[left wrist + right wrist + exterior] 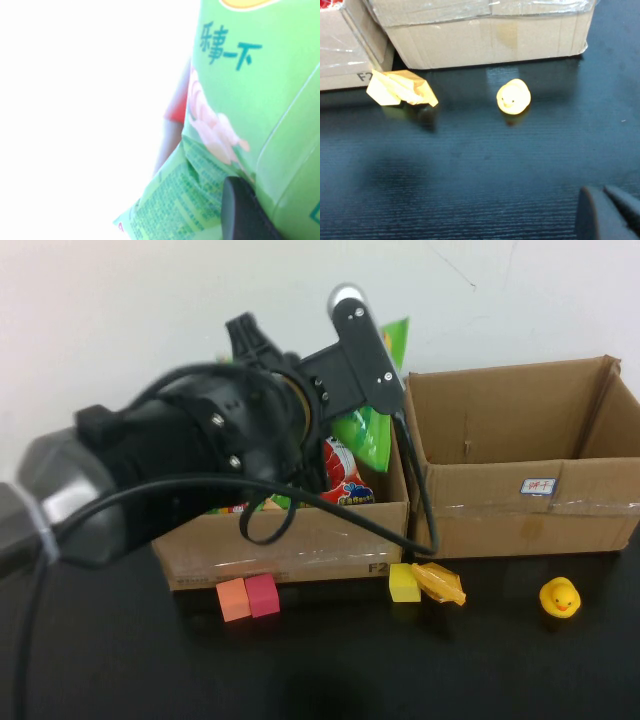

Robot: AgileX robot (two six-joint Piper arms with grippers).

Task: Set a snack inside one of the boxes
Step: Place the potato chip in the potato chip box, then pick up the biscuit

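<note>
A: What lies nearest on the black table (330,670)?

B: Four small things along the box fronts: an orange foam cube (232,599) touching a pink foam cube (263,594), then a yellow foam cube (404,582) touching a crumpled orange-yellow wrapper (441,583). A yellow rubber duck (560,598) sits apart, open tabletop in front.

A: And the boxes?

B: Two open cardboard ones, side by side. The left cardboard box (300,545) holds a red snack packet (343,478); the right cardboard box (520,480) shows only bare inner walls.

A: The grippers?

B: The left gripper (365,390) hangs over the left box, clamped on the green snack bag (240,120). The right gripper (607,212) sits low near the duck; it is shut on nothing.
</note>
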